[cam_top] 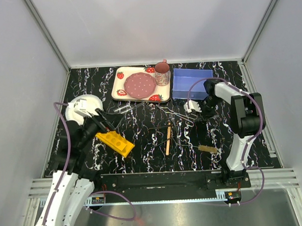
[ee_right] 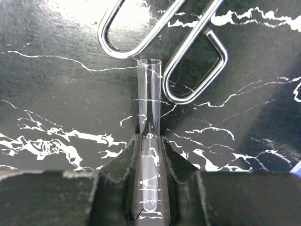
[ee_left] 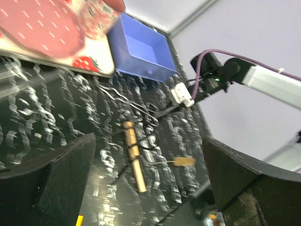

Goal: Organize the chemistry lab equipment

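Observation:
My right gripper (cam_top: pixel 201 112) is shut on a clear glass tube (ee_right: pixel 149 141), low over the black marbled table. The tube's open end points at the loops of the thin wire tongs (ee_right: pixel 195 70), which also show in the top view (cam_top: pixel 177 112). My left gripper (cam_top: pixel 105 124) is open and empty, high above the far end of the yellow rack (cam_top: pixel 115 142). More glass tubes (cam_top: pixel 122 109) lie beyond it. The wooden stick (cam_top: pixel 168 138) and the tan-bristled brush (cam_top: pixel 209 149) lie mid-table; the left wrist view shows the stick (ee_left: pixel 132 155) and brush (ee_left: pixel 183 161) too.
A strawberry-print tray (cam_top: pixel 119 90) with pink plate and cup stands at the back. A blue bin (cam_top: pixel 191 83) is to its right, close behind my right gripper. A round white plate (cam_top: pixel 84 105) lies at the left, next to my left arm.

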